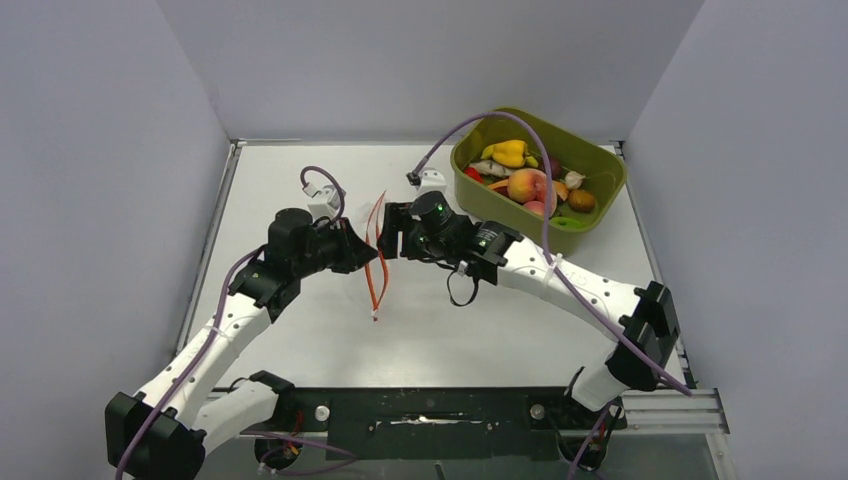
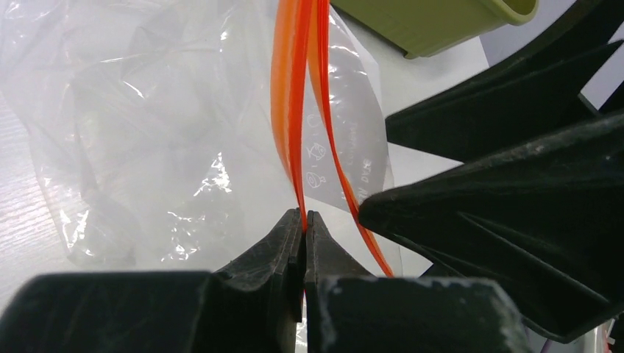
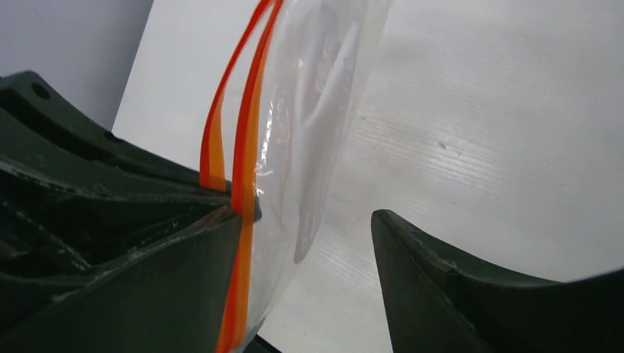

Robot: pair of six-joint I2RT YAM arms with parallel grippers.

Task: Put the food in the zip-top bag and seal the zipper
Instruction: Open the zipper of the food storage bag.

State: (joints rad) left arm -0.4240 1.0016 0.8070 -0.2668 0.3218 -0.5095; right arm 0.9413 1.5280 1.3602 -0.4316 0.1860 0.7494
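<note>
Only faint white printed symbols on the zip-top bag (image 2: 318,154), too small and blurred for reading

One clear crinkly plastic zip-top bag (image 2: 147,147) with one red-orange zipper strip (image 2: 291,110) of two lips. One olive-green plastic tub (image 1: 612,170) at the far right holds one yellow toy pepper (image 1: 508,153), one peach (image 1: 527,185), and more small pieces too crowded to count. Two black grippers: left gripper (image 2: 304,220), right gripper (image 3: 305,217).
</note>
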